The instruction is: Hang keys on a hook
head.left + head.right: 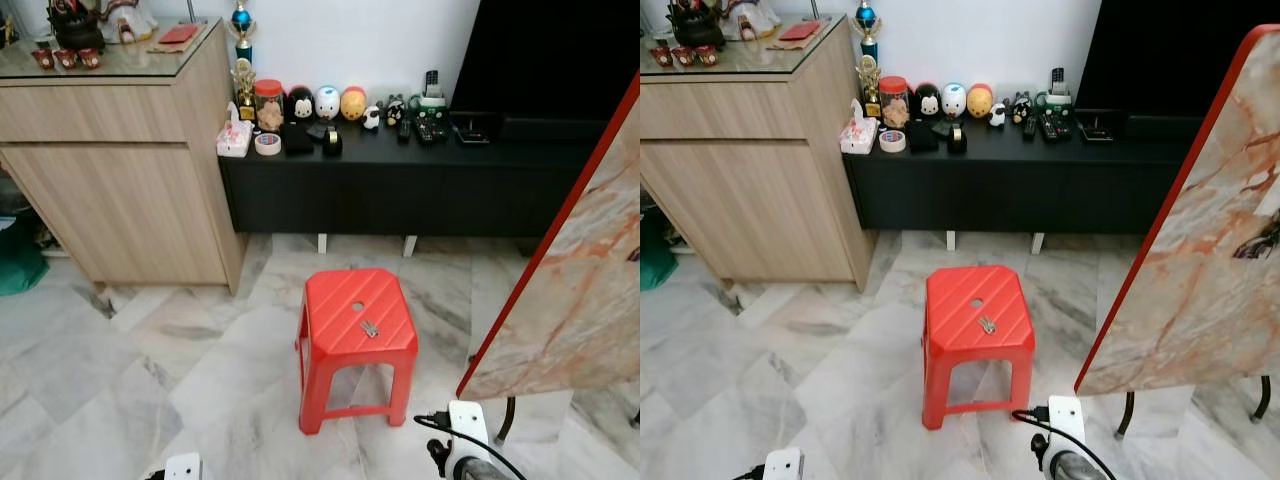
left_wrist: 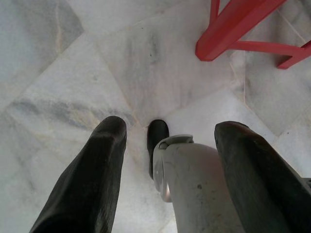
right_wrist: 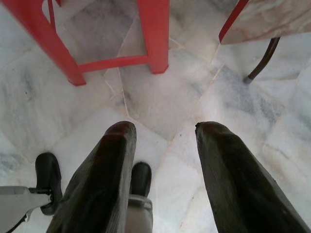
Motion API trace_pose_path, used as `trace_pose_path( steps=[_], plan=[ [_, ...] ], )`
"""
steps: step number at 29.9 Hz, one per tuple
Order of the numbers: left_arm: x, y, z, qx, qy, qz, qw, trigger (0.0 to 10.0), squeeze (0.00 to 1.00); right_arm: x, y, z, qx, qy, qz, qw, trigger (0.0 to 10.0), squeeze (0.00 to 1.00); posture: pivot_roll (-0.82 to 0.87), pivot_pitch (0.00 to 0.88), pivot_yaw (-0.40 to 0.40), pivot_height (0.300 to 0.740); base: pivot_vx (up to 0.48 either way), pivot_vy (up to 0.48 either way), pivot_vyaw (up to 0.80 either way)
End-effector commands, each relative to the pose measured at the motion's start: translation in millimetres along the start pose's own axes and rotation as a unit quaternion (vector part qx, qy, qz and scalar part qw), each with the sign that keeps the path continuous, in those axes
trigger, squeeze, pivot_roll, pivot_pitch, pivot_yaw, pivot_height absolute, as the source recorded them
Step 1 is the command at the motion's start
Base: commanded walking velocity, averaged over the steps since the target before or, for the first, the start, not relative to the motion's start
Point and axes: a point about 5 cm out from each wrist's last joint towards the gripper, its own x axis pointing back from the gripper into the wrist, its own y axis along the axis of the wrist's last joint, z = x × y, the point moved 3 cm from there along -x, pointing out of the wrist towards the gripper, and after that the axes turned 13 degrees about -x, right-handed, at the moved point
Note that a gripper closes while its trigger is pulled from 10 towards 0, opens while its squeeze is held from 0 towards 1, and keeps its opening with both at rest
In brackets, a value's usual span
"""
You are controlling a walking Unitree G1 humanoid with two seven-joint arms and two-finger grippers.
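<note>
Grey marble floor (image 1: 150, 380) surrounds a red plastic stool (image 1: 355, 340) at frame centre; small metal keys (image 1: 369, 328) lie on its seat, unpicked. Both pincers, left pincer (image 2: 167, 145) and right pincer (image 3: 165, 145), hang low, fingers apart and empty. Grasping and hanging remain.

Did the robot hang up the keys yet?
Not yet. The keys lie on top of the red stool, untouched. The left hand and right hand both hang open at about the height of the stool's seat, holding nothing. Left to do: pick up the keys and find a hook for them.
</note>
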Motion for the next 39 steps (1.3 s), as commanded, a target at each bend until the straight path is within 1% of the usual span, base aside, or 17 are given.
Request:
trace_pose_path(
  steps=[1,12,15,19,22,25,39],
  plan=[
    [1.2,-5.4,-0.3,-0.005,-0.002,0.010,1.000,10.0,0.00,0.2,0.5,-1.2,0.001,-0.002,-0.004,1.000,10.0,0.00,0.07,0.000,-0.039,0.740,0.255,0.000,0.00],
    [1.0,-4.9,0.3,-0.005,0.000,0.010,1.000,10.0,0.00,0.1,1.7,-0.1,0.006,0.002,-0.006,1.000,10.0,0.00,0.08,0.000,-0.040,0.740,0.251,0.000,0.00],
    [1.0,-4.9,0.4,-0.005,-0.001,0.010,1.000,10.0,0.00,0.1,3.5,0.2,0.012,0.004,-0.013,1.000,10.0,0.00,0.08,0.000,-0.040,0.740,0.254,0.000,0.80],
    [0.9,-4.7,0.3,-0.005,-0.001,0.010,1.000,10.0,0.00,0.2,4.1,0.7,-0.007,0.005,-0.019,1.000,10.0,0.00,0.08,0.000,-0.041,0.740,0.253,0.000,0.80],
    [0.9,-4.6,0.3,-0.005,-0.001,0.010,1.000,10.0,0.00,0.2,4.5,1.2,-0.009,0.007,-0.020,1.000,10.0,0.00,0.08,0.000,-0.041,0.740,0.252,0.000,0.59],
    [0.8,-4.3,0.3,-0.004,-0.001,0.009,1.000,10.0,0.00,0.3,4.8,1.1,-0.022,0.006,-0.024,0.999,10.0,0.00,0.08,0.000,-0.041,0.740,0.254,0.000,0.00],
    [0.8,-4.2,-0.1,-0.004,-0.002,0.009,1.000,10.0,0.00,0.3,4.7,1.0,-0.022,0.007,-0.023,0.999,10.0,0.00,0.08,0.000,-0.041,0.740,0.253,0.000,0.00]
  ],
)
